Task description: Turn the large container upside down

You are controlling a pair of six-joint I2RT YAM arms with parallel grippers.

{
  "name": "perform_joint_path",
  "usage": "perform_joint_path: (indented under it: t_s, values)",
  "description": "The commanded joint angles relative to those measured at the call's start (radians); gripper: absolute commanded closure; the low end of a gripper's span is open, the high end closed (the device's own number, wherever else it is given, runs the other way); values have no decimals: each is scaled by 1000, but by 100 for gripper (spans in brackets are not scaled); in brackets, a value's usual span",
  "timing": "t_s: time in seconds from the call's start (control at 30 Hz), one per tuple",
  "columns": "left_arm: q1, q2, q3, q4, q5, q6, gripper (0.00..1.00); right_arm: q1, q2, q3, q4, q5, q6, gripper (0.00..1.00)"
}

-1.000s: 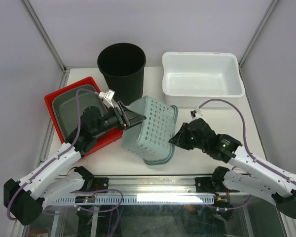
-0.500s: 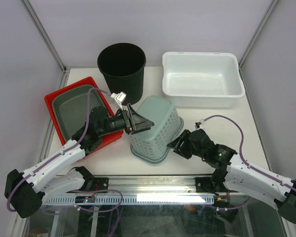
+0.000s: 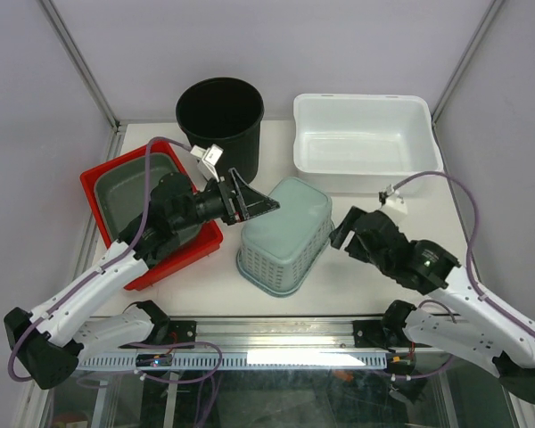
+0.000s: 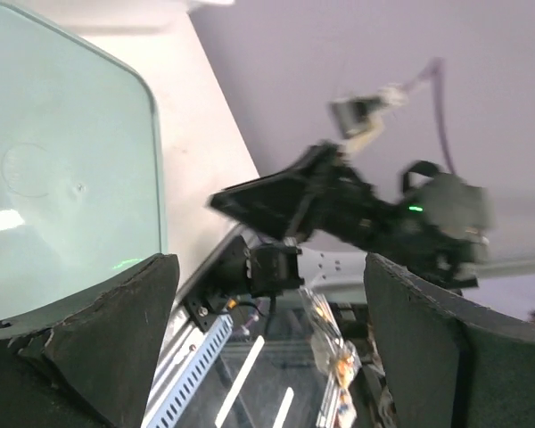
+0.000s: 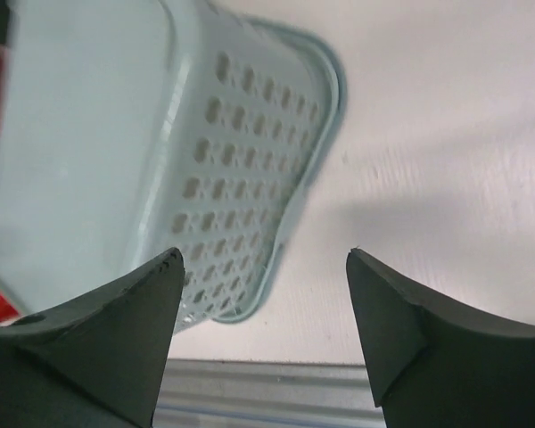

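Note:
The large container [image 3: 285, 234], a pale green perforated basket, lies bottom up on the table's middle, rim down. My left gripper [image 3: 254, 198] hovers just off its upper left corner, open, touching nothing. My right gripper [image 3: 346, 230] stands open just right of the basket, apart from it. In the left wrist view the basket's smooth bottom [image 4: 62, 160] fills the left, and the left gripper [image 4: 272, 263] holds nothing between its spread fingers. In the right wrist view the basket's holed side wall [image 5: 241, 178] sits ahead of the open right gripper [image 5: 263, 254], with bare table between the fingertips.
A black bucket [image 3: 219, 111] stands at the back behind the basket. A white tub [image 3: 366, 134] sits at the back right. A red tray [image 3: 174, 254] holding a grey tub [image 3: 129, 192] lies at the left, under my left arm. The metal rail [image 3: 267, 334] runs along the near edge.
The basket went from tilted on its side between both grippers to resting bottom up on the table. Both grippers opened and drew back from it, the right one moving right.

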Motion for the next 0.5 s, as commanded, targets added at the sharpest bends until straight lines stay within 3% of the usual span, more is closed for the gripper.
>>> perform_joint_path:
  t_s: [0.0, 0.13, 0.3, 0.47]
  values:
    - [-6, 22, 104, -207, -174, 160, 12, -14, 46, 218, -43, 234, -247, 22]
    - [-5, 65, 135, -290, -263, 209, 11, -93, 155, 310, 47, 149, -401, 23]
    - [-6, 57, 98, -288, -242, 197, 10, -325, 312, 398, 175, -248, -565, 27]
    - [-6, -20, 56, -306, -236, 187, 10, -348, 524, 511, 195, -399, -685, 33]
